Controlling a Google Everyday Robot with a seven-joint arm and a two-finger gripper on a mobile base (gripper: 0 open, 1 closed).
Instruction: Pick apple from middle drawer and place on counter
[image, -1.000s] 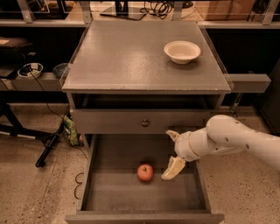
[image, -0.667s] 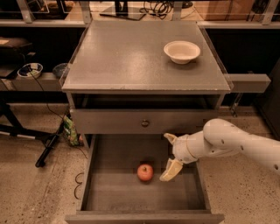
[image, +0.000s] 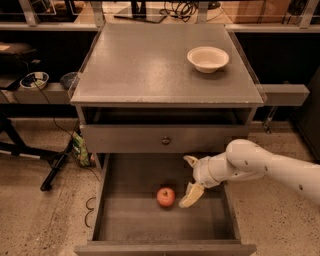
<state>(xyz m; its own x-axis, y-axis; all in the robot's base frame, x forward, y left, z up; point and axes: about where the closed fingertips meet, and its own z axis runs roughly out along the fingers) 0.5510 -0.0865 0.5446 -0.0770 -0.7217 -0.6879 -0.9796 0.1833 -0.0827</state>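
Camera view from above the cabinet: the tool (image: 190, 178) hangs inside the pulled-out middle drawer (image: 125, 220), close to its right wall. Its two fingers are spread, with nothing between them. The lower finger (image: 192, 195) is just beside the apple (image: 166, 196), on its right side, but I cannot tell if it touches the fruit. The apple lies on the bare floor of the drawer, about midway between the left and right walls and somewhat nearer to the front edge than to the back.

Compared with one second ago, the tool has moved a little to the left, toward the apple, and the white arm (image: 270, 167) behind it has come further over the right wall of the drawer. The fingers have stayed spread about as wide as before. The apple has not moved at all, and the bowl (image: 208, 59) stays near the right edge of the tabletop (image: 150, 65).

For the task, I judge this to be the approach step: the gap is getting smaller, but the grasp is not yet made. The fingers stand beside the fruit and not around it, so the tool probably needs to go more to the left and lower before it can pinch. The lift and the placing on the tabletop are not yet done.
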